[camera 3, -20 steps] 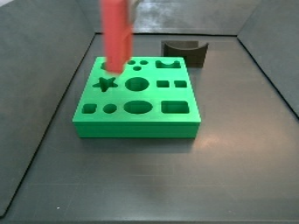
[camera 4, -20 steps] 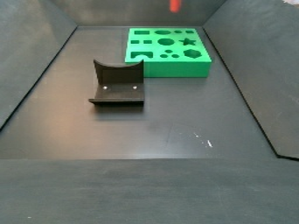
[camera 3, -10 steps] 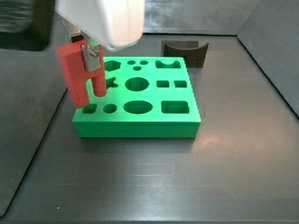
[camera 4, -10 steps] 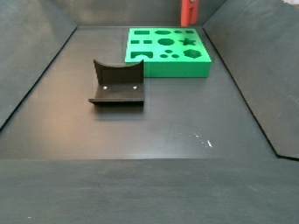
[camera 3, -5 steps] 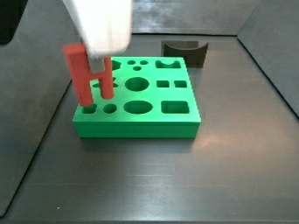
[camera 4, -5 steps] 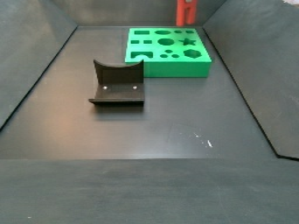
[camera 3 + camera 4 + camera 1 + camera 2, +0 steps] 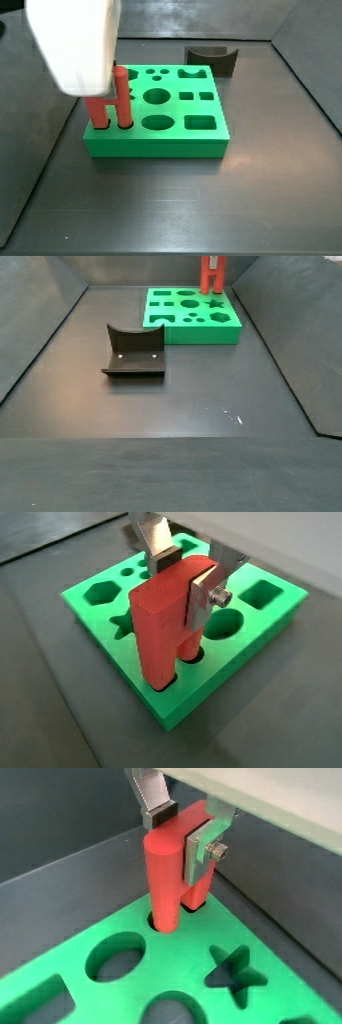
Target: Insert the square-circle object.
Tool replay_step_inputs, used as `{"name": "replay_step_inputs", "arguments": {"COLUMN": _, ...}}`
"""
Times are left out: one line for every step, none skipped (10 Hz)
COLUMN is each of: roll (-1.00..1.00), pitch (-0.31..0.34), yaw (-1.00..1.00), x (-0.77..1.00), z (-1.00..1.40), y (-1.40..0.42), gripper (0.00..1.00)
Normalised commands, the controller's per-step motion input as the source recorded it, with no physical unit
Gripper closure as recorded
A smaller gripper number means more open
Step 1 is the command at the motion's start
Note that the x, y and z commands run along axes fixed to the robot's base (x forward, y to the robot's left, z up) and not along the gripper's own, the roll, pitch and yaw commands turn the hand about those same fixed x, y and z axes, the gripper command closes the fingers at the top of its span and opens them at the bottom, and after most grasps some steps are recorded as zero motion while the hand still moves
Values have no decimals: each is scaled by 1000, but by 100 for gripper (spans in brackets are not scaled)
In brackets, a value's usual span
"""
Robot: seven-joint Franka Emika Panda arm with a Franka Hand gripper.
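Square-circle object (image 7: 108, 100): over the last half second it has sunk until both prongs enter their matching holes at the corner of the green block (image 7: 160, 125) on the counter (image 7: 187, 200). Insertion looks begun, not finished. The tool (image 7: 185, 574) still clamps its top.

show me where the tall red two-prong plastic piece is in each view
Wrist view: tall red two-prong plastic piece, centre, gripped by the claw.
Wrist view: its round rod enters a hole.
Side view: at the block's left front corner.
Side view: top edge, far right corner.
Shared landmark: green plastic block with shaped holes.
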Motion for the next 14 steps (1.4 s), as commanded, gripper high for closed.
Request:
{"name": "replay_step_inputs", "arguments": {"roll": -154, "pitch": 20, "yaw": -929, "x": 0, "z": -69, "y": -37, "gripper": 100}}
{"name": "replay_step_inputs", "arguments": {"roll": -211, "pitch": 0, "yaw": -809, "x": 0, "z": -134, "y": -31, "gripper": 100}}
{"name": "replay_step_inputs", "arguments": {"roll": -216, "pitch": -23, "yaw": -434, "x": 0, "z": -266, "y": -3, "gripper": 100}}
{"name": "replay_step_inputs", "arguments": {"roll": -277, "pitch": -81, "yaw": -40, "x": 0, "z": -326, "y": 0, "gripper": 100}}
{"name": "replay_step_inputs", "arguments": {"roll": -319, "pitch": -121, "yaw": 31, "x": 0, "z": -326, "y": 23, "gripper": 100}}
{"name": "replay_step_inputs", "arguments": {"roll": -399, "pitch": -131, "yaw": 174, "x": 0, "z": -269, "y": 77, "gripper": 100}}
{"name": "replay_step_inputs", "arguments": {"roll": -439, "pitch": -117, "yaw": 326, "x": 0, "z": -166, "y": 80, "gripper": 100}}
{"name": "replay_step_inputs", "arguments": {"roll": -410, "pitch": -107, "yaw": 463, "x": -3, "z": -214, "y": 100, "gripper": 100}}
{"name": "replay_step_inputs", "arguments": {"roll": -251, "pitch": -139, "yaw": 223, "x": -31, "z": -400, "y": 29, "gripper": 100}}
{"name": "replay_step_inputs", "arguments": {"roll": -136, "pitch": -183, "yaw": 0, "x": -160, "z": -389, "y": 3, "gripper": 100}}
{"name": "replay_step_inputs", "arguments": {"roll": 0, "pitch": -226, "yaw": 0, "x": -317, "z": -357, "y": 0, "gripper": 100}}
{"name": "replay_step_inputs", "arguments": {"roll": 33, "pitch": -246, "yaw": 0, "x": -380, "z": -357, "y": 0, "gripper": 100}}
{"name": "replay_step_inputs", "arguments": {"roll": 27, "pitch": -227, "yaw": 0, "x": -306, "z": -311, "y": -6, "gripper": 100}}
{"name": "replay_step_inputs", "arguments": {"roll": 86, "pitch": -226, "yaw": 0, "x": -277, "z": -283, "y": -89, "gripper": 100}}
